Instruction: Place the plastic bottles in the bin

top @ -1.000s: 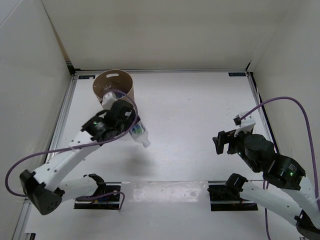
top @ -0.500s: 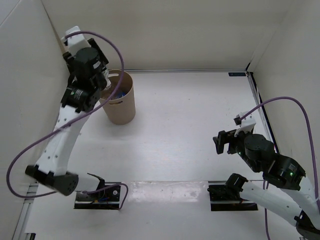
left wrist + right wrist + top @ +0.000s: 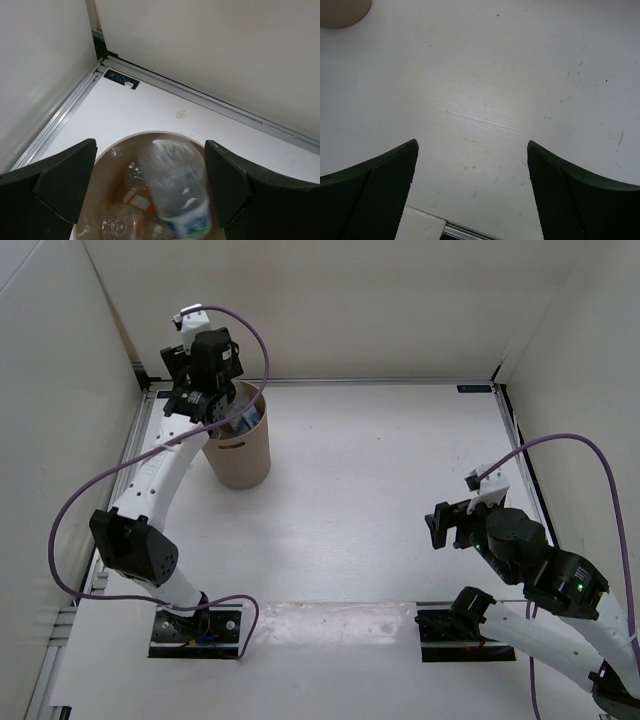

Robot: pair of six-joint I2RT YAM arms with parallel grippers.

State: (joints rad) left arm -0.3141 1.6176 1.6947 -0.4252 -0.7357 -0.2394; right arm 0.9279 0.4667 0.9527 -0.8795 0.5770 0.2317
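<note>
The tan bin stands at the table's far left. My left gripper hovers right over its mouth with the jaws wide open. In the left wrist view a clear plastic bottle with a blue label is blurred between the spread fingers, touching neither, and sits partly inside the bin's rim. Beneath it lie another clear bottle and an orange one. From above, the bottle shows just inside the bin. My right gripper hangs open over bare table at the right, holding nothing.
White walls close in behind and left of the bin, with a metal rail along the table's edge. The bin's side shows at the top left corner of the right wrist view. Purple cables loop off both arms.
My left arm carried the labelled bottle from mid-table up over the bin, then its jaws opened and let the bottle go into the bin. The right arm stayed still.
</note>
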